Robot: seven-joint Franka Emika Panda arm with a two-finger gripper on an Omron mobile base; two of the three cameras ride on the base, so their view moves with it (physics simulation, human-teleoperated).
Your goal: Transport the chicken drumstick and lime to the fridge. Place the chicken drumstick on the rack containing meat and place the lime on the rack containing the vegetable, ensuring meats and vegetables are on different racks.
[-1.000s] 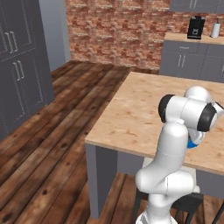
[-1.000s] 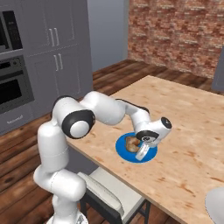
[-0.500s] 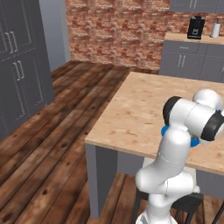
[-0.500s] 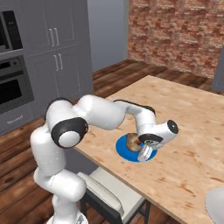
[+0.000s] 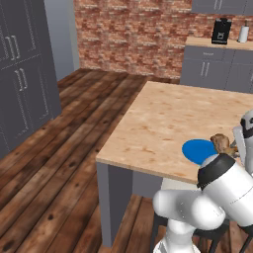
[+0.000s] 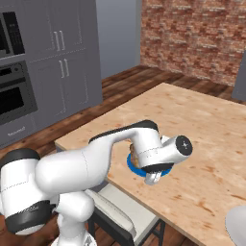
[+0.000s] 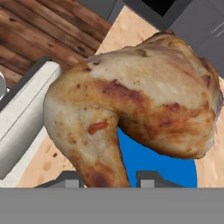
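Item: lumpy golden-brown roasted chicken drumstick (image 7: 135, 100). It sat large across the centre of the hand view, its narrow leg end running down to the bottom middle of the frame between the two small dark fingertips (image 7: 70, 178). The jaws stood narrow, one tip on each side of the leg end and close against it, gripping the drumstick. In the left base view the same drumstick (image 5: 220, 143) appeared at the right middle of the frame, just above the far edge of the plate.

Item: round flat blue plate (image 5: 197, 149). It lay on the pale wooden bench (image 5: 173, 118) near the bench's near edge, at the right of the left base view. In the hand view the blue of the plate (image 7: 166, 168) showed beneath the drumstick at the lower right. In the right base view a blue arc of its rim (image 6: 132, 166) showed at the centre, under the white arm.

Item: white padded stool seat (image 7: 22, 118), at the left of the hand view, beside the bench's edge.

Item: red-brown brick wall (image 5: 133, 34), across the top of the left base view.
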